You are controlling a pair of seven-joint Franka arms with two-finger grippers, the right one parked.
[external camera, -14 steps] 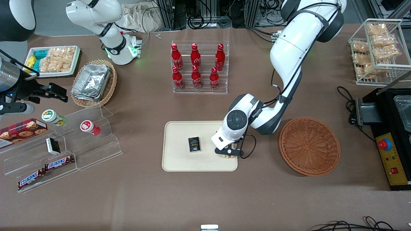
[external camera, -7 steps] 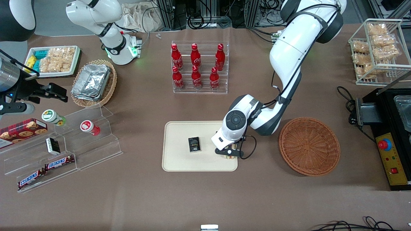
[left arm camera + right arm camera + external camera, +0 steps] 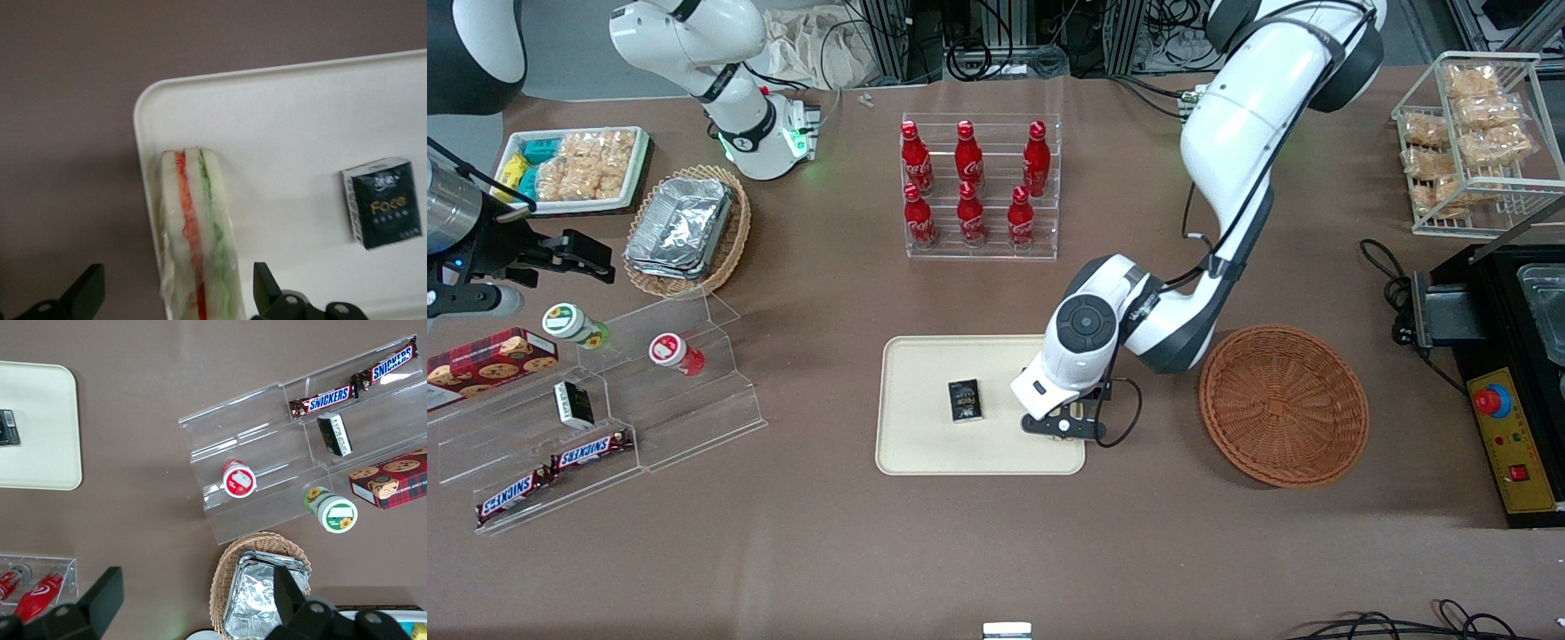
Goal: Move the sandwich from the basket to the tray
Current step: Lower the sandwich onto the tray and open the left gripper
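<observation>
Claw [image 3: 175,293] open, straddling sandwich [image 3: 197,250] on tray [image 3: 280,127].

sandwich [image 3: 197,240]: white, red and green stripes | tray [image 3: 925,444]: cream | basket [image 3: 1283,404]: reddish-brown | gripper [image 3: 175,297]: black

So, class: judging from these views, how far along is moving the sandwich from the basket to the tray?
Done: the basket holds nothing, and the sandwich lies on the tray, near the corner closest to the basket, beside a small black box. In hand: the end effector hangs just above the sandwich, fingers spread open on either side, not gripping. Left: probably only lifting the arm clear.
</observation>
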